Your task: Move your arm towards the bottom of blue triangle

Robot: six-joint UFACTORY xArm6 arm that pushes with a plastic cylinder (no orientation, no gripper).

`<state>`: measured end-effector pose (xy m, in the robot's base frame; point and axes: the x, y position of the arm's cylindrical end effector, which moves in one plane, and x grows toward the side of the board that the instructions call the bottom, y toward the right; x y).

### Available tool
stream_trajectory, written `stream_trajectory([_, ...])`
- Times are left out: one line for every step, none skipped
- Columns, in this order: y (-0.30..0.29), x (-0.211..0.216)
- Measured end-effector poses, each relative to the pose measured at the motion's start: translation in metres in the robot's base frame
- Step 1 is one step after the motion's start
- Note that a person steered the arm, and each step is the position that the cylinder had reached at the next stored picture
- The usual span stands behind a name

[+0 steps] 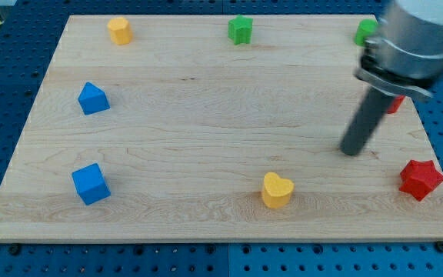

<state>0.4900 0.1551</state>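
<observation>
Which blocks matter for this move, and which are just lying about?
In play:
blue triangle, far off at the view's left
my tip, right of centre, touching no block

Lying about:
blue cube
yellow heart
red star
green star
yellow block
green block
red block, mostly hidden

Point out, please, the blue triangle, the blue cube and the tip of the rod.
blue triangle [93,98], camera view, middle of its top face.
blue cube [91,183], camera view, centre of the block.
my tip [351,149], camera view, the rod's very end on the board.
</observation>
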Motion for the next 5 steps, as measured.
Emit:
stream_trajectory([-0.064, -0.026])
stream_trajectory([-0.146, -0.036])
stream_trajectory([-0.236, -0.036])
stream_trajectory([-0.325, -0.036])
stream_trajectory([-0.4, -0.041])
